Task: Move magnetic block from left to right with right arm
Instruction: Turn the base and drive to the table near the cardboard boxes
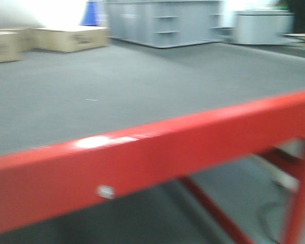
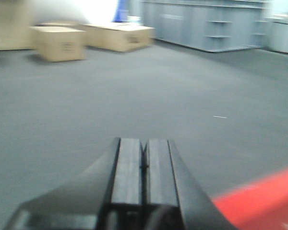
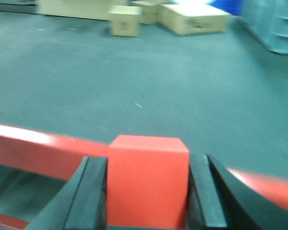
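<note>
Looking through the left wrist view, four cardboard boxes (image 2: 57, 43) stand on the grey floor (image 2: 134, 96) in the upper left of the frame. The grey cabinets (image 2: 216, 26) fill the upper right, and a piece of the red beam (image 2: 259, 201) shows in the lower right corner. At the bottom centre the left gripper (image 2: 143, 146) has its jaws pressed fully together, one pad against the other, and they hold nothing. In the front view, which is quite blurred, the boxes are again in the upper left and the cabinets at the top middle. The red beam crosses the whole frame, rising from the lower left to the right edge, with its red legs (image 1: 213, 213) under it at the lower right. In the right wrist view the beam runs across the lower half of the frame. The right gripper (image 3: 146, 160) is at the bottom centre, in front of the beam. Its two black fingers (image 3: 91, 191) stand on the left and right sides of the magnetic block (image 3: 148, 182). The jaws are open only as wide as this red cube and close on both of its sides. Whether the block rests on anything below, I cannot tell, because the frame cuts it off. More boxes are at the top centre, and a cabinet is in the upper right.
</note>
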Robot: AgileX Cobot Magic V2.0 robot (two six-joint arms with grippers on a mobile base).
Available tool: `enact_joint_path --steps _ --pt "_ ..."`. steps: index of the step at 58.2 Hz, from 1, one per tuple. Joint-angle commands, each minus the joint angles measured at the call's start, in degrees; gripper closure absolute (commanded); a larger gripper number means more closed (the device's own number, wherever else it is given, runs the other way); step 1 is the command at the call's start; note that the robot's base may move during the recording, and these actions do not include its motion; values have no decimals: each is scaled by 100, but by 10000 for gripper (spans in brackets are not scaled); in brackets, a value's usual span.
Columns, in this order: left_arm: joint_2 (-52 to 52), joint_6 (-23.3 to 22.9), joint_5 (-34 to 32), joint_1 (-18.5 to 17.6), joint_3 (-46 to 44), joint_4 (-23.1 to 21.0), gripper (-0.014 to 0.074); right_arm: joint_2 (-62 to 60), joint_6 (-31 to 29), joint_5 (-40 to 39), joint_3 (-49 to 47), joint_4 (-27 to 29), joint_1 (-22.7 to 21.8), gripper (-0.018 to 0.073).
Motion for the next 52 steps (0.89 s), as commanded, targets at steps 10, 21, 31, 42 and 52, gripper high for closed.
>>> enact_joint_path --steps 10,21,31,42,52 --pt "-56 -40 -475 -15 46 -26 722 34 -66 -527 -169 -57 -12 355" --pt "-56 -40 -475 -15 46 -26 722 34 -66 -527 -169 -57 -12 355" --pt "-56 -40 -475 -2 46 -26 722 34 -66 -527 -169 -57 -12 355" --pt "-56 -40 -475 -2 46 -26 722 34 -66 -527 -169 -57 -12 355" --pt "-56 -40 -475 -2 46 -26 722 34 -66 -527 -169 -57 -12 355"
